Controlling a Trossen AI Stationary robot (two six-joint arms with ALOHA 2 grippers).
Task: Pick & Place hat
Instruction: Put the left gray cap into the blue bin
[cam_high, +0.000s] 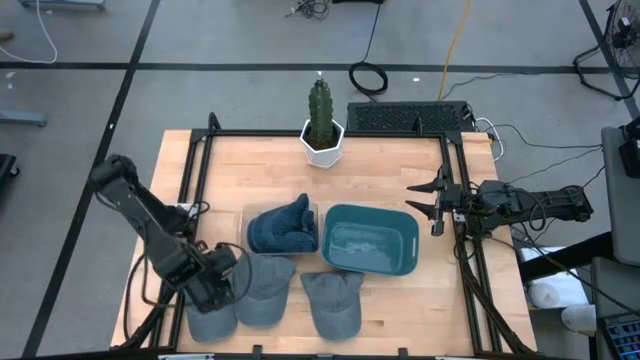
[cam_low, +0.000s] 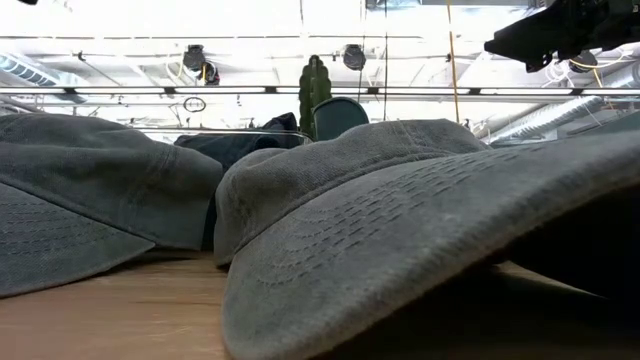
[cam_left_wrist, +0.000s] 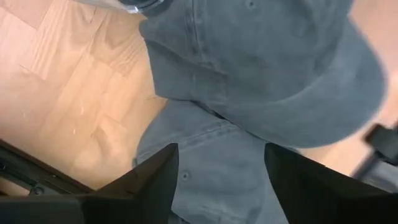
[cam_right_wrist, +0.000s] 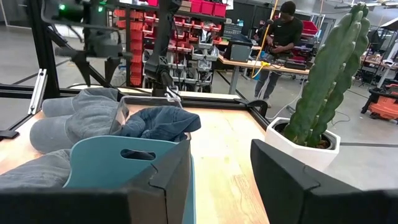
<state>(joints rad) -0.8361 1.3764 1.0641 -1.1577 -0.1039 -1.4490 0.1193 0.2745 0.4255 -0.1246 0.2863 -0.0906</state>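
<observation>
Three grey caps lie flat on the wooden table along its near edge: a left cap (cam_high: 210, 320), a middle cap (cam_high: 266, 292) and a right cap (cam_high: 333, 302). The middle cap (cam_left_wrist: 267, 68) overlaps the left cap (cam_left_wrist: 211, 155). My left gripper (cam_high: 228, 285) points down over these two caps. It is open, its fingers (cam_left_wrist: 155, 180) standing apart above the left cap's crown. A dark blue hat (cam_high: 283, 226) sits in a clear bin. My right gripper (cam_high: 432, 205) waits level at the table's right side, open with nothing between its fingers (cam_right_wrist: 292, 180).
A teal bin (cam_high: 405, 245) stands right of the clear bin (cam_high: 246, 222). A potted cactus (cam_high: 322, 125) is at the far middle. Black frame rails (cam_high: 190, 170) run along the table's left and right sides. A person stands in the room beyond the table (cam_right_wrist: 283, 37).
</observation>
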